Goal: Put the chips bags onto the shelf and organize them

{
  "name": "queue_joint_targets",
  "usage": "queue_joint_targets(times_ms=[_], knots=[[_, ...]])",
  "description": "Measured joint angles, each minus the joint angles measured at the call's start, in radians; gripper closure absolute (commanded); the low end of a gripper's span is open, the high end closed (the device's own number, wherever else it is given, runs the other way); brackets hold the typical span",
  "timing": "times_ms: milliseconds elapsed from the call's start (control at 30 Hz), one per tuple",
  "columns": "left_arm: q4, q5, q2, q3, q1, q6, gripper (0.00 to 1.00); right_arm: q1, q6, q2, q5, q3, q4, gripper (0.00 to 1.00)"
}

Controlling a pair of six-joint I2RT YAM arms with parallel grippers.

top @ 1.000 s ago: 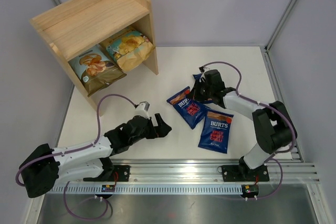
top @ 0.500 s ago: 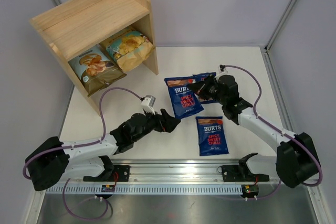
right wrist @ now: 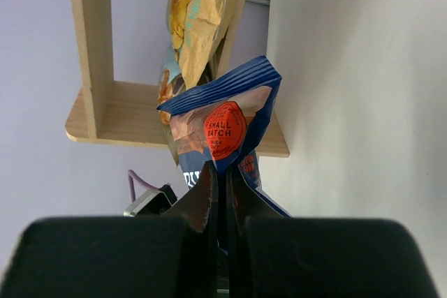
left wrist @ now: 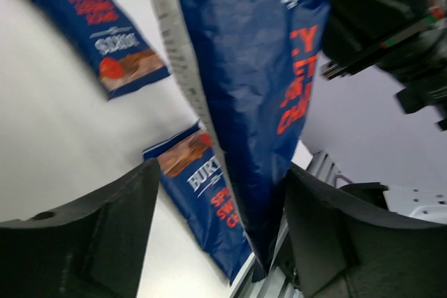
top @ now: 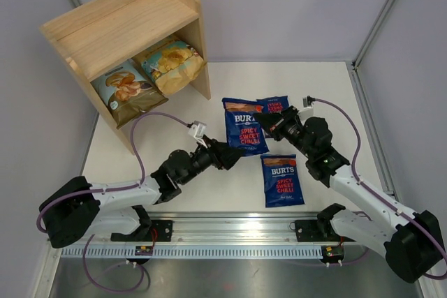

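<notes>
Right fingers (right wrist: 215, 197) fully shut, pinching one edge of a Burts bag (top: 244, 127); bag is raised mid-table, looks presented for a handover. Left fingers (top: 225, 155) partly open, straddling its lower edge from 7 o'clock; can't confirm contact. Reads as a regrasp: the left arm sits nearer the shelf (top: 185, 5) at 10 o'clock. Second Burts bag (top: 283, 179) lies flat on the table (top: 209, 102) at 5 o'clock of the held one; third Burts bag (top: 274, 105) at 1 o'clock. Cassava bag (top: 126, 88) and tan bag (top: 171, 64) are on the lower tier; top tier is the likely target.

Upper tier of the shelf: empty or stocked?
Empty: the upper tier shows bare wood; the pale bag and yellow bag sit below it.
</notes>
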Motion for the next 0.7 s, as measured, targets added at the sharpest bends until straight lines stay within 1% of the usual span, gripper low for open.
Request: queue_joint_targets(times_ms=[33, 67, 100, 133, 200, 233, 267, 300, 367, 400, 433, 500, 533, 633, 667, 700], knots=[[0.024, 0.007, 0.0, 0.0, 0.0, -0.006, 0.46, 0.0, 0.011, -0.017, 0.008, -0.011, 0.004, 1.0], [0.053, 0.017, 0.0, 0.0, 0.0, -0.008, 0.64, 0.0, 0.019, -0.028, 0.013, -0.018, 0.007, 1.0], [0.079, 0.025, 0.002, 0.0, 0.0, -0.017, 0.74, 0.0, 0.029, -0.04, 0.015, -0.026, 0.012, 1.0], [0.102, 0.032, 0.003, 0.0, -0.001, -0.019, 0.83, 0.0, 0.037, -0.048, 0.018, -0.033, 0.019, 1.0], [0.133, 0.038, 0.007, 0.0, -0.002, -0.018, 0.94, 0.0, 0.046, -0.058, 0.022, -0.042, 0.024, 1.0], [0.138, 0.04, 0.007, -0.001, -0.002, -0.018, 0.98, 0.0, 0.047, -0.063, 0.024, -0.045, 0.023, 0.97], [0.14, 0.044, 0.007, -0.001, -0.002, -0.016, 1.0, 0.001, 0.046, -0.069, 0.027, -0.048, 0.022, 0.93], [0.14, 0.047, 0.007, -0.001, -0.002, -0.011, 1.0, 0.002, 0.045, -0.078, 0.029, -0.052, 0.022, 0.76], [0.135, 0.065, 0.003, -0.001, -0.002, -0.001, 1.0, 0.004, 0.031, -0.105, 0.033, -0.062, 0.021, 0.57], [0.132, 0.072, -0.003, -0.003, -0.002, 0.005, 1.0, 0.004, 0.025, -0.119, 0.035, -0.066, 0.022, 0.51], [0.128, 0.085, -0.013, -0.006, -0.002, 0.014, 1.0, 0.004, 0.007, -0.136, 0.036, -0.067, 0.021, 0.43], [0.114, 0.108, -0.048, -0.016, -0.001, 0.038, 1.0, 0.003, -0.029, -0.169, 0.031, -0.067, 0.019, 0.35], [0.105, 0.117, -0.069, -0.02, -0.001, 0.049, 1.0, 0.001, -0.051, -0.185, 0.027, -0.066, 0.015, 0.25], [0.05, 0.158, -0.166, -0.028, -0.001, 0.097, 1.0, -0.016, -0.133, -0.223, -0.018, -0.051, -0.018, 0.12], [0.032, 0.175, -0.203, -0.029, 0.0, 0.116, 1.0, -0.029, -0.16, -0.228, -0.047, -0.039, -0.035, 0.05], [0.008, 0.194, -0.24, -0.029, 0.0, 0.135, 1.0, -0.044, -0.186, -0.228, -0.082, -0.023, -0.051, 0.04]])
